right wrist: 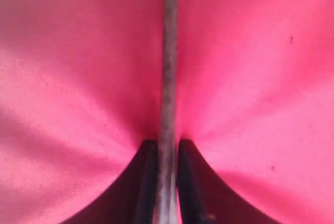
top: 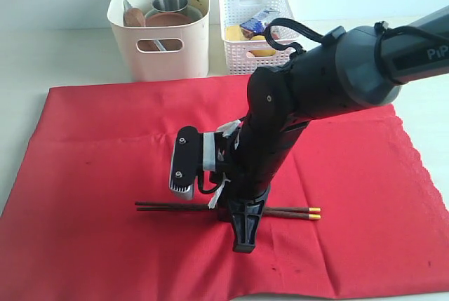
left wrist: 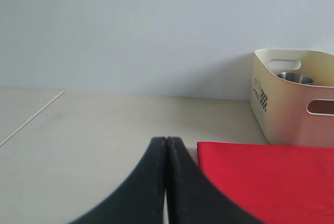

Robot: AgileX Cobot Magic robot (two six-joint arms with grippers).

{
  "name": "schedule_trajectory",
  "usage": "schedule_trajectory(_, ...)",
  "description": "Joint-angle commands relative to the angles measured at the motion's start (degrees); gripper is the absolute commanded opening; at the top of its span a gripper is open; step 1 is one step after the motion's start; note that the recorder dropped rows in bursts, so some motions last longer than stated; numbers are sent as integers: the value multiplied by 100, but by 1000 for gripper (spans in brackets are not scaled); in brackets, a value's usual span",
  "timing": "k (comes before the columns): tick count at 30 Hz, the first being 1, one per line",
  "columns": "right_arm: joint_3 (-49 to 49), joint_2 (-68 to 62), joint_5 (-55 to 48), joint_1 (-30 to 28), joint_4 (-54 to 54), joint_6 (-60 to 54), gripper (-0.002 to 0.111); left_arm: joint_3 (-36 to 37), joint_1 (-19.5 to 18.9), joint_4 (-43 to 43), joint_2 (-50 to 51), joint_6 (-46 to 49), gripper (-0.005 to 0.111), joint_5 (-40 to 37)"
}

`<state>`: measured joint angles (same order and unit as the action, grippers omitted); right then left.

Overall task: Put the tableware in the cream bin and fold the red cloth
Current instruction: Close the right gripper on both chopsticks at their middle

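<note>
Right fingers (right wrist: 147,182) pinching blurred chopsticks (right wrist: 168,67) on red cloth (top: 98,175); left fingers (left wrist: 141,187) pressed together | chopsticks' middle hidden behind right arm (top: 330,69)

Plain bright red cloth (top: 105,175) fills the frame around my black right tool (top: 243,238). The chopsticks (top: 287,211) are dark brown with yellow tips. The cream bin (top: 175,59) shows a silver steel cup (top: 170,3) and a reddish-brown wooden plate (top: 168,19), and a small black-and-white chequered label (left wrist: 263,98) marks one of its walls. The white basket (top: 242,55), its walls patterned with a grid of small holes, shows yellow and blue items inside. My arm (top: 337,69) is dark grey, my left tool (left wrist: 166,143) black, the desk (top: 56,55) pale beige and the wall (left wrist: 156,25) pale blue-grey.
</note>
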<state>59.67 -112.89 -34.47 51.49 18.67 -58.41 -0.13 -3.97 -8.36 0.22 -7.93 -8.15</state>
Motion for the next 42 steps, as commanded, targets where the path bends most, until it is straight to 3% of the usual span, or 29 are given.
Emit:
schedule_trajectory(1,-83,-71,-243,-13,-276,-40,12,13,-7,-36,-22,21,0,11)
schedule_trajectory(20,-83,22,75,-13,-282,209,13,13,-7,-36,-22,21,0,11)
schedule_trajectory(23,-83,22,153,-13,-282,308,21,13,-7,-36,-22,21,0,11)
schedule_trajectory(27,-83,22,157,-13,-282,462,45,13,-7,-36,-22,21,0,11)
schedule_trajectory(29,-83,22,146,-13,-282,462,51,13,-7,-36,-22,21,0,11)
schedule_trajectory(42,-83,32,146,-13,-282,450,51,13,-7,-36,-22,21,0,11)
